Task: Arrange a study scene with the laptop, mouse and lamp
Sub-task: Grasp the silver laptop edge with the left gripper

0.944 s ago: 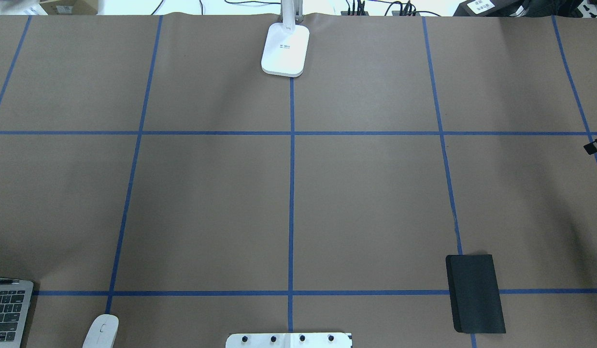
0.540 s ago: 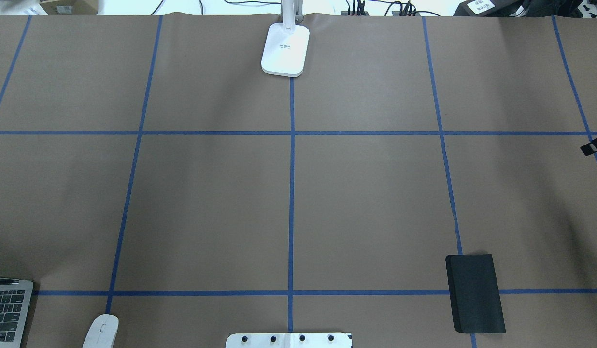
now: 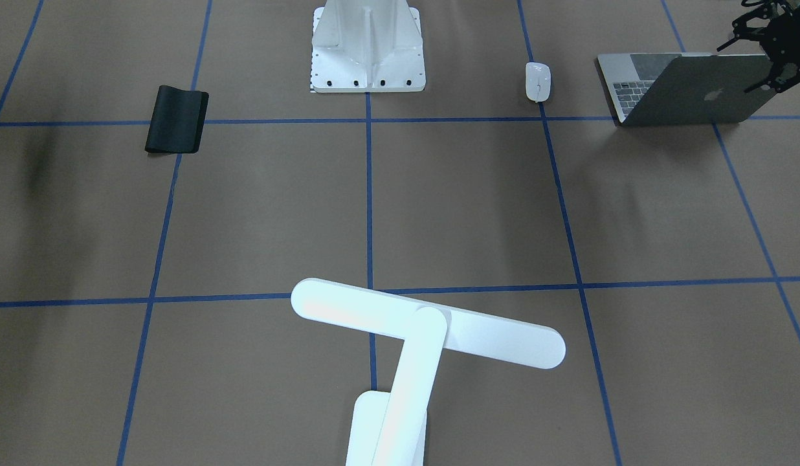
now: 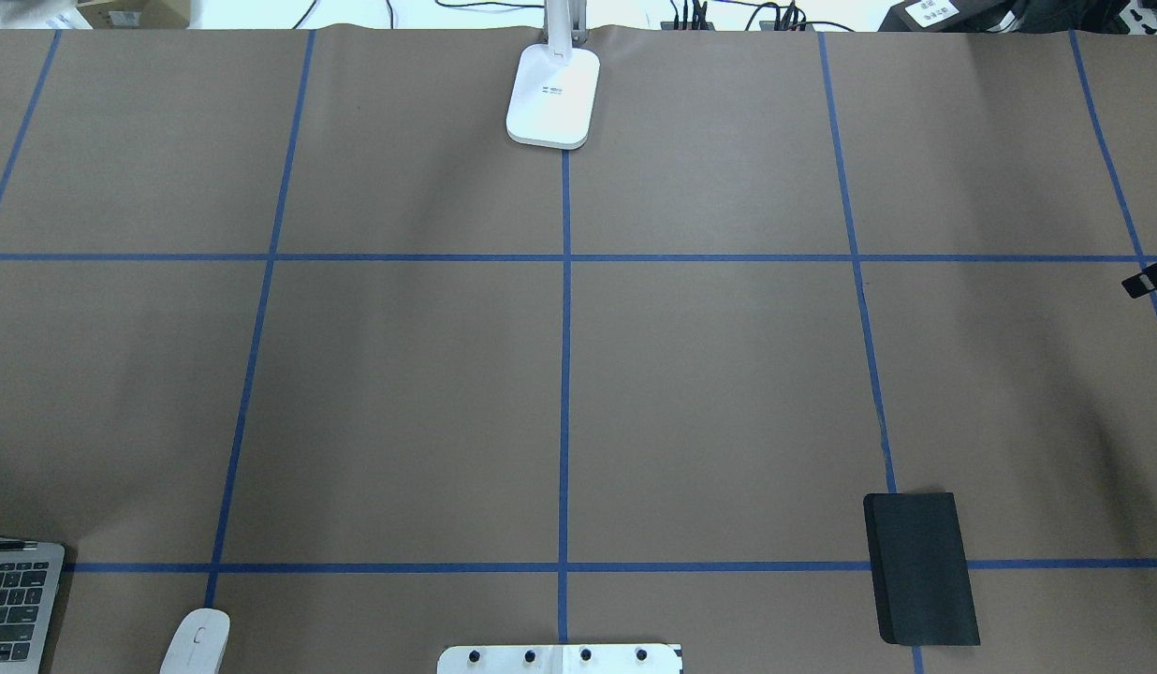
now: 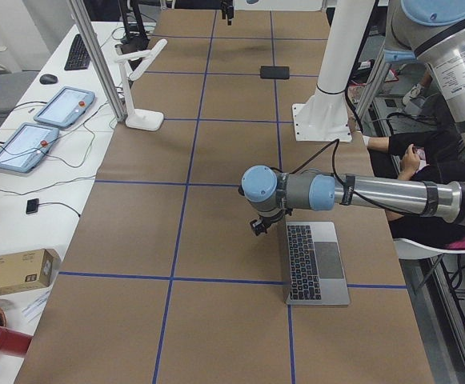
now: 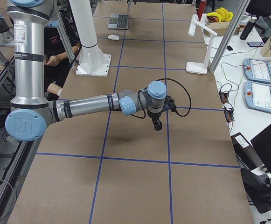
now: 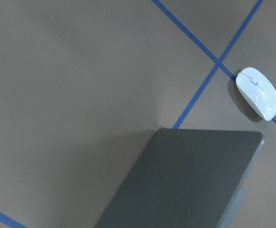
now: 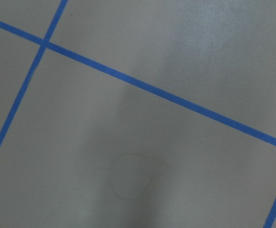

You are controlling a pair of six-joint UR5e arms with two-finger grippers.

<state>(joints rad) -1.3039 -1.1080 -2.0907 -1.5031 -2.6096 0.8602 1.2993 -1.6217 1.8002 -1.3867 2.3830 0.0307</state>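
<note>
The left gripper [image 3: 770, 58] is hovering at the raised lid of the laptop [image 3: 691, 90], which is sitting open at the robot's left near corner with the mouse [image 3: 538, 81] near it. The jaws are apart. It should be gripping the lid edge squarely, sliding slowly and clearing the mouse.

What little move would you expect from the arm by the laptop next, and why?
Probably the left gripper closes in on the lid edge of the open laptop to grip it: it hangs right beside that lid, and the laptop sits far from the lamp.
</note>
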